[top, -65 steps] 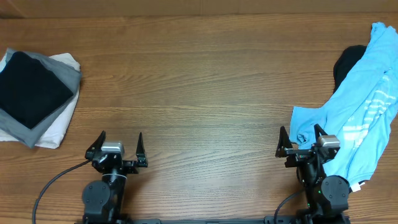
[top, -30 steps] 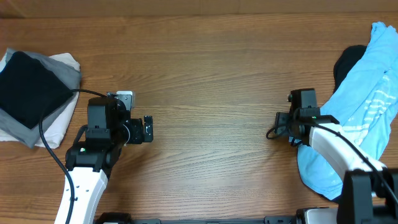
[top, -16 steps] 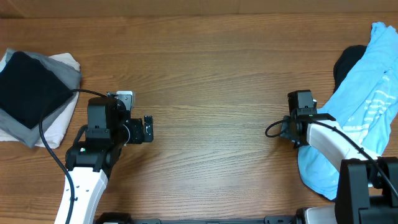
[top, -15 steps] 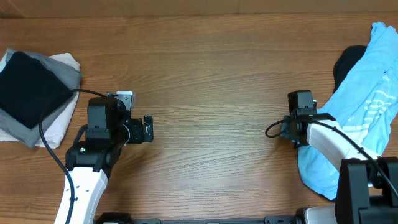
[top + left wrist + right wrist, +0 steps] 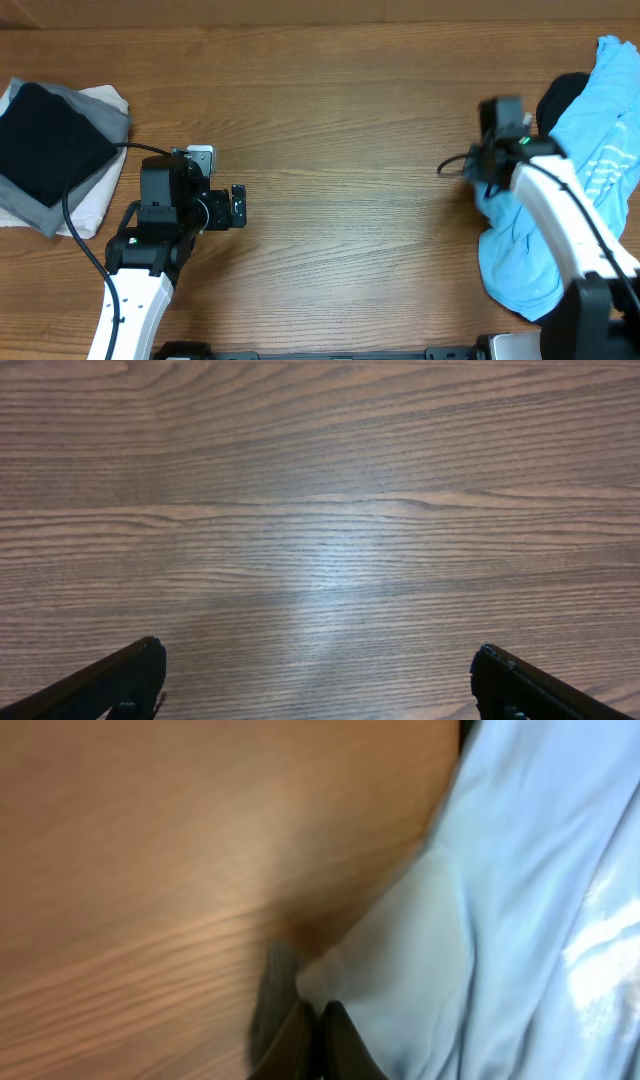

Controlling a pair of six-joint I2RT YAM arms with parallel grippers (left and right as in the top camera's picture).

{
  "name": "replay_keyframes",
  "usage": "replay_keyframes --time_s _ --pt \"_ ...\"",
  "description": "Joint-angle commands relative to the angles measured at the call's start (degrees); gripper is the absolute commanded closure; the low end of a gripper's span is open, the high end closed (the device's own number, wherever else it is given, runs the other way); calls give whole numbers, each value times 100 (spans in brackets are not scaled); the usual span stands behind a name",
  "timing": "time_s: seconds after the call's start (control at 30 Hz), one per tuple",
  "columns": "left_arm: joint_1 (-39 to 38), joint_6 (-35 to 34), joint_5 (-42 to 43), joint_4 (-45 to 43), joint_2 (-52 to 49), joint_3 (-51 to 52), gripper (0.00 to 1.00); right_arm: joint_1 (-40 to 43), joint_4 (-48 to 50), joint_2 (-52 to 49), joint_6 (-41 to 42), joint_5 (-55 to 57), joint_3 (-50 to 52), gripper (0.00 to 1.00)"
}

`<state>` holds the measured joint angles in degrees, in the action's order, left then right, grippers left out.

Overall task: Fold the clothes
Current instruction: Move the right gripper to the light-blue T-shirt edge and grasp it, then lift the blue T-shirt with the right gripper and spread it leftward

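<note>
The sky-blue T-shirt [image 5: 570,190] lies crumpled at the table's right side, white stripes showing, with a black garment [image 5: 562,95] partly under its far end. My right gripper [image 5: 487,172] is at the shirt's left edge. In the right wrist view its jaws [image 5: 316,1038] are shut on a pinch of the light-blue fabric [image 5: 500,920], lifted off the wood. My left gripper [image 5: 240,208] hovers over bare table at centre-left, far from the shirt. In the left wrist view it [image 5: 320,685] stands open with only wood between the fingertips [image 5: 130,678].
A folded stack sits at the far left: a black garment [image 5: 45,140] on grey [image 5: 105,130] and white [image 5: 85,210] ones. The wooden table [image 5: 340,120] stretches between the two arms. A cable [image 5: 85,190] runs from the left arm.
My right gripper has shut on the T-shirt's left edge and moved toward the table's far side, drawing that edge along. The left arm has moved forward over the table and a little lower.
</note>
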<state>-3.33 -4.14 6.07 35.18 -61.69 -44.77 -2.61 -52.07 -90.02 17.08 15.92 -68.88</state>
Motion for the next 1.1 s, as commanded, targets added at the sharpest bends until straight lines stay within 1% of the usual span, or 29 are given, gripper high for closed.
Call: replay_keyframes --time_s 0.0,0.03,0.1,0.13,0.23,0.27,0.4,0.5,0.57,0.63,0.73,0.77,0.8,0.87,0.9,0.97,1.0,1.07 --pt "20 -61 105 -15 -13 -136 0 -57 -505 404 -1008 -1478 -1436 96" --pt "20 -61 105 -28 -13 -136 0 -120 -697 404 -1434 -2031 -1749 96" --pt "20 -81 105 -66 -13 -136 0 -286 -951 404 -1969 -2739 -2098 96" --pt "20 -114 105 -79 -13 -136 0 -367 -990 411 -2177 -3003 -2138 96" --pt "20 -122 105 -96 -13 -136 0 -732 -1128 380 -3080 -4391 -2107 96" --pt "20 -125 105 -94 -13 -136 0 -916 -1128 341 -3237 -4758 -2107 96" --pt "20 -125 105 -96 -13 -136 0 -1547 -647 144 -3206 -4841 -2107 96" --pt "20 -125 107 -96 -13 -136 0 -2072 109 -236 -3147 -4795 -2107 96" --pt "20 -125 107 -96 -13 -136 0 -2225 507 -468 -2865 -4640 -2107 96" --pt "20 -125 107 -96 -13 -136 0 -2341 1163 -887 -2306 -4284 -2107 96" --pt "20 -125 107 -96 -13 -136 0 -2361 1849 -1515 -1801 -4190 -2107 96" --pt "20 -125 107 -96 -13 -136 0 -2358 1902 -1655 -1786 -4170 -2107 93" --pt "20 -125 107 -94 -13 -136 0 -2358 1864 -1740 -1781 -4063 -2107 84" --pt "20 -127 177 -92 -13 -136 0 -2310 1648 -1740 -1484 -3442 -2109 59" --pt "20 -125 245 -94 -13 -136 0 -2260 1508 -1685 -1178 -2983 -2127 48" --pt "20 -127 415 -125 -13 -136 0 -2118 1222 -1517 -726 -2238 -2127 32" --pt "20 -129 490 -146 -13 -136 0 -2050 1110 -1438 -588 -2011 -2127 28" --pt "20 -319 634 -227 -13 -136 0 -1696 713 -1027 -179 -1401 -2127 16"
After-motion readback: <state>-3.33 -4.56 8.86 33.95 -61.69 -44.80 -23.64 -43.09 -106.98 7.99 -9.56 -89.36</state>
